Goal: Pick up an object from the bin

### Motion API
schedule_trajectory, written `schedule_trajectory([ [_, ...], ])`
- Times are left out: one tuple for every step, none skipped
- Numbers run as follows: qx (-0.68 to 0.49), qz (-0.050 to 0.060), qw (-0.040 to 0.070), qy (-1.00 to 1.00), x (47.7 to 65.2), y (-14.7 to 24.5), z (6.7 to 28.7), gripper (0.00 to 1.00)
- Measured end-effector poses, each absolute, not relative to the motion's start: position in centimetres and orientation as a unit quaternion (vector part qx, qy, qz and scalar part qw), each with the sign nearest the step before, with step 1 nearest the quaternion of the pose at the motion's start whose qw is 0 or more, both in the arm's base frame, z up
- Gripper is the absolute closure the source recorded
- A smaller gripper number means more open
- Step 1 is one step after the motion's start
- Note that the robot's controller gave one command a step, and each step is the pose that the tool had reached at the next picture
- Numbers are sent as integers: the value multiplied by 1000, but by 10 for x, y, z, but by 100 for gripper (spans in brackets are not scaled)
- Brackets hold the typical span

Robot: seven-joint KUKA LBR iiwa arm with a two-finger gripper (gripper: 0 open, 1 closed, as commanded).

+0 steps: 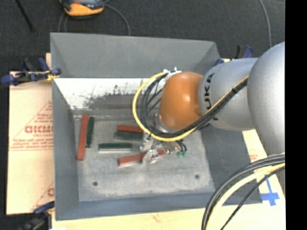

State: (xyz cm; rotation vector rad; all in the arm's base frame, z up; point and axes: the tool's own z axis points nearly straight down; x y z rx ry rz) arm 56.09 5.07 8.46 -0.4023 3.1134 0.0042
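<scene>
The grey metal bin [144,183] has a flat, speckled floor between sloping walls (dark specks are strewn along the foot of the upper wall). At the left of the floor lies a long red stick [82,138], nearly upright in the frame, with a short green stick [89,130] just to its right. Toward the centre lie a long green bar [114,147], a red bar [129,128] with a dark green bar [128,135] just below it, and lowest a slanted red piece [128,161].
</scene>
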Motion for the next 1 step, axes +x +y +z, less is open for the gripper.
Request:
schedule_trajectory([
  [-128, 1, 1, 992, 561, 51, 85, 100],
])
